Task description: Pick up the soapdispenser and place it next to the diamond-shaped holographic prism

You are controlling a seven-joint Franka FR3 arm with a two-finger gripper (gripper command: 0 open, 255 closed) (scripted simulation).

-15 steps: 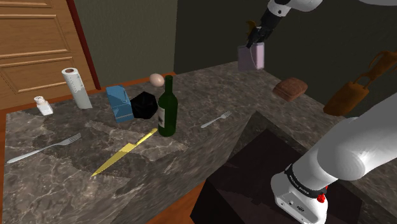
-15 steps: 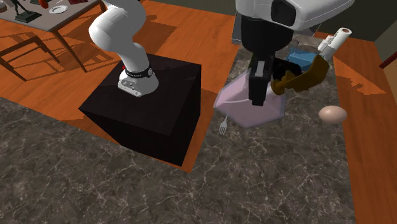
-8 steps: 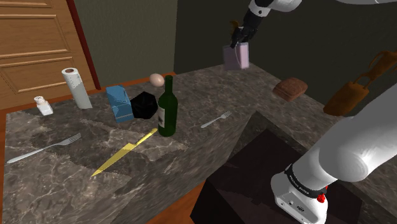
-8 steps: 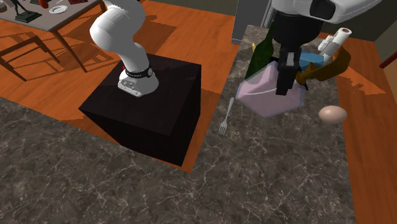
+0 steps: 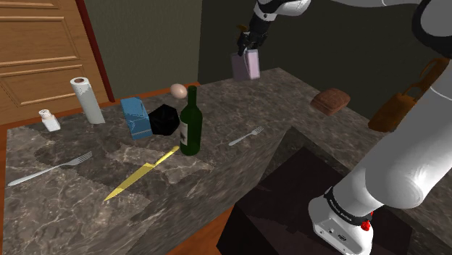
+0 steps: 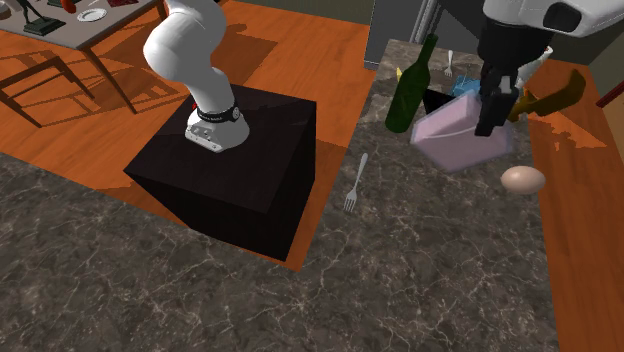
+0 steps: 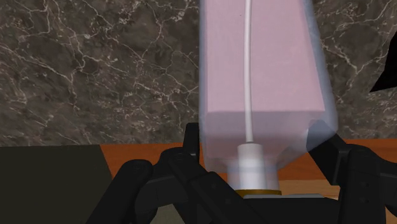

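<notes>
A translucent lilac soap dispenser [image 5: 245, 67] with a brown pump hangs in the air above the far edge of the marble counter [image 5: 65, 195]. My gripper [image 5: 248, 45] is shut on its pump end. In the second exterior view the soap dispenser [image 6: 460, 140] hangs tilted under the gripper [image 6: 495, 105], to the left of the egg [image 6: 523, 179]. The wrist view has the fingers [image 7: 184, 156] clasping the soap dispenser [image 7: 261, 70] at its neck. The dark, faceted prism [image 5: 164, 119] sits on the counter between a blue box [image 5: 135, 117] and a green bottle [image 5: 190, 123], to the shoulder view's left of the gripper and below it.
An egg [image 5: 178, 90] lies behind the prism. A paper roll [image 5: 87, 100], a shaker [image 5: 49, 119], two forks [image 5: 246, 135], a yellow knife [image 5: 141, 174] and a brown loaf [image 5: 330, 100] are spread over the counter. The black stand [image 5: 304, 195] is at lower right.
The gripper has carried the soap dispenser toward the shoulder view's left, along the counter's far edge, closer to the egg and the prism. Everything on the counter stayed put.
</notes>
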